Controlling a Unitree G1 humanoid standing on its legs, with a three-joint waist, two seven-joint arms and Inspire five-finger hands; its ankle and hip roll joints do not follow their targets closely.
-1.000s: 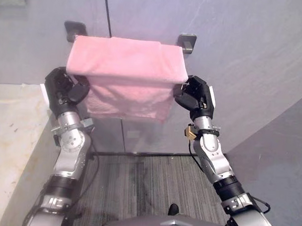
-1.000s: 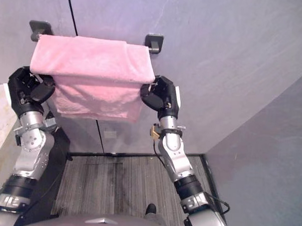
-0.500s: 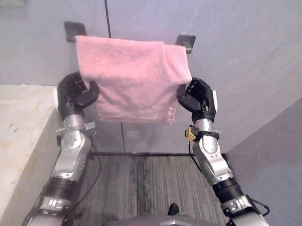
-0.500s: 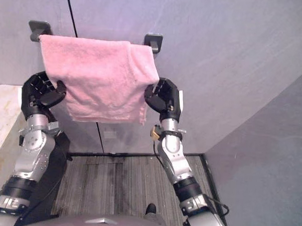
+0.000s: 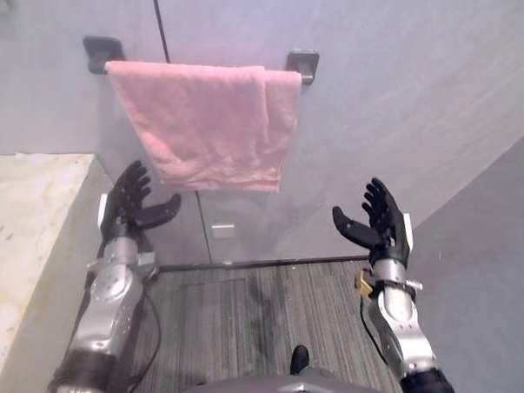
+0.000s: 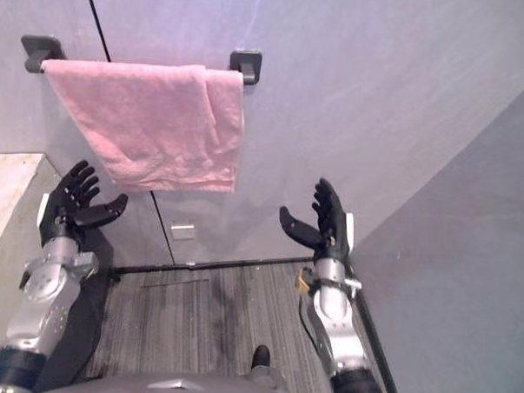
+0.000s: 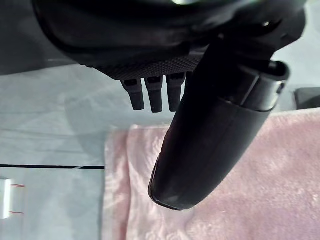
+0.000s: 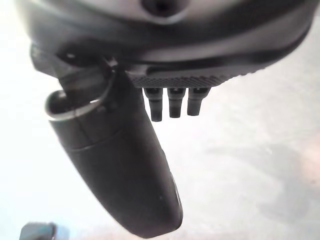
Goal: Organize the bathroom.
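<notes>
Nearest me, striped grey floor [image 5: 266,310] between my two arms. My left hand [image 5: 127,210] is raised at the left, fingers spread and straight, thumb out, holding nothing, released. My right hand [image 5: 378,226] is up at the right, same pose, fingers straight, empty, well apart from the towel. Pale stone worktop [image 5: 21,238] sits at my far left, beside my left arm. Further out, the pink towel [image 5: 209,124] hangs draped over the rail on the grey wall [image 5: 406,90], its right part folded over in a narrower second layer. Dark brackets hold the rail: left bracket [image 5: 99,50] and right bracket [image 5: 303,63]. My left hand is below the towel's lower edge, not touching.
</notes>
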